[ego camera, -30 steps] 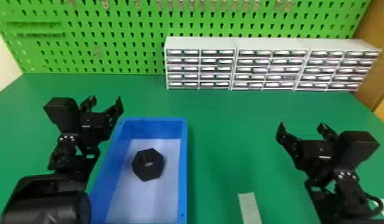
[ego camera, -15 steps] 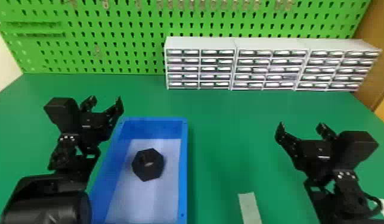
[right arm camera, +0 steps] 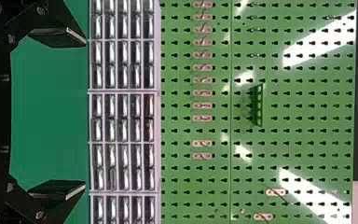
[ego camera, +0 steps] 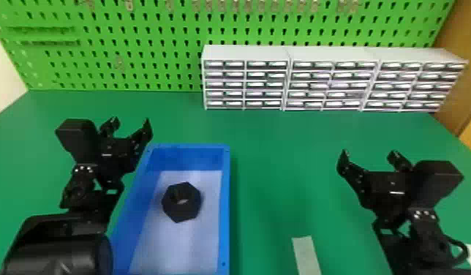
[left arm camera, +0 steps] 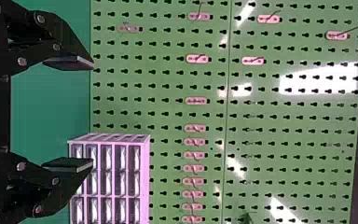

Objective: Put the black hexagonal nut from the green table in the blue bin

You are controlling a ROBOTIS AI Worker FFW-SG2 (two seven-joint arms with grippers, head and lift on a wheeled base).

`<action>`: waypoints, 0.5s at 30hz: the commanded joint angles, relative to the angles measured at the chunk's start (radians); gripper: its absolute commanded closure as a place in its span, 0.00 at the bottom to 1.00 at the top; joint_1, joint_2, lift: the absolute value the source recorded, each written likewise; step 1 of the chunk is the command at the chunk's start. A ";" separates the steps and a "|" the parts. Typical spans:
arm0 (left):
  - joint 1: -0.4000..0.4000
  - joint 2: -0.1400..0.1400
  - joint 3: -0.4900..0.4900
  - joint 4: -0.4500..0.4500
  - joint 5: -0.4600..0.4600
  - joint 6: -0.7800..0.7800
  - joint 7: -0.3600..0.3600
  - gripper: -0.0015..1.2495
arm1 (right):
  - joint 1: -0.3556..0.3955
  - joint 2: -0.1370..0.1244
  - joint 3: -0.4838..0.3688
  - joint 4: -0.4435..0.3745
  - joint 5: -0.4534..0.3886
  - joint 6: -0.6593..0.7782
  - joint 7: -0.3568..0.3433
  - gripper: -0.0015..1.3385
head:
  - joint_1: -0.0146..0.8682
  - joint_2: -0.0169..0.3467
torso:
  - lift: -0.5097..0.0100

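A black hexagonal nut [ego camera: 183, 214] lies inside a blue bin [ego camera: 225, 204], on its pale floor, with its hole showing and space between it and the bin's side walls. The bin sits on a green table [ego camera: 282, 146], left of the middle, its far end well apart from the table's far edge.

The left gripper [ego camera: 131, 120] is between the table's left edge and the bin, its tips near the bin's far left corner. Its two black fingers are spread with nothing between them, and the left wrist view shows the same wide gap [left arm camera: 92, 113]. The right gripper [ego camera: 369, 153] is toward the table's right edge, well apart from the bin. Its fingers are spread too, and empty.

Three white drawer units [ego camera: 289, 84] stand side by side along the table's far edge, from about the middle to near the far right corner. Behind them rises a bright green pegboard [ego camera: 154, 47] with small metal hooks [ego camera: 247, 5] along its upper part. A pale strip [ego camera: 306, 256] lies on the table between the bin and the right arm, apart from both.
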 commanded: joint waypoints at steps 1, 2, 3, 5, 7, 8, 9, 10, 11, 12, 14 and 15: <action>0.000 -0.003 0.001 0.000 0.000 0.001 -0.001 0.41 | 0.000 0.000 -0.001 0.000 0.000 0.000 0.000 0.16 | 0.79 0.19 | 0.79; 0.000 -0.003 -0.001 0.000 0.000 0.001 0.001 0.41 | 0.000 -0.002 -0.001 0.000 0.000 0.001 0.000 0.16 | 0.79 0.19 | 0.79; 0.002 -0.003 -0.001 0.000 0.000 0.001 0.001 0.41 | 0.000 -0.002 -0.001 0.000 0.000 0.000 0.000 0.16 | 0.79 0.19 | 0.79; 0.002 -0.003 -0.001 0.000 0.000 0.001 -0.001 0.41 | 0.000 -0.002 -0.002 0.000 0.000 0.001 0.000 0.16 | 0.79 0.19 | 0.79; 0.002 -0.003 -0.001 0.000 0.000 0.001 -0.001 0.41 | 0.000 -0.002 -0.002 0.000 0.000 0.000 0.000 0.16 | 0.79 0.19 | 0.79; 0.002 -0.003 -0.001 0.000 0.000 0.001 -0.001 0.41 | 0.000 -0.002 -0.002 0.000 0.000 0.000 0.000 0.16 | 0.79 0.19 | 0.79; 0.002 -0.003 -0.001 0.000 0.000 0.001 -0.001 0.41 | 0.000 -0.002 -0.002 0.000 0.000 0.000 0.000 0.16 | 0.79 0.19 | 0.79; 0.002 -0.003 -0.001 0.000 0.000 0.001 -0.001 0.41 | 0.000 -0.002 -0.002 0.000 0.000 0.000 0.000 0.16 | 0.79 0.19 | 0.79; 0.003 -0.003 0.001 0.000 0.000 0.001 -0.001 0.41 | 0.000 -0.002 -0.002 0.000 0.000 0.000 0.000 0.16 | 0.79 0.19 | 0.79; 0.003 -0.003 0.001 0.000 0.002 0.001 -0.001 0.41 | 0.001 -0.002 -0.002 0.000 -0.002 0.000 0.000 0.16 | 0.79 0.19 | 0.79; 0.003 -0.003 0.001 -0.002 0.002 0.001 -0.001 0.41 | 0.001 -0.002 -0.001 0.000 -0.002 0.000 0.000 0.16 | 0.79 0.19 | 0.79; 0.005 -0.003 0.001 -0.002 0.002 0.001 -0.001 0.41 | 0.003 -0.002 -0.002 0.000 -0.002 0.000 0.000 0.16 | 0.79 0.19 | 0.79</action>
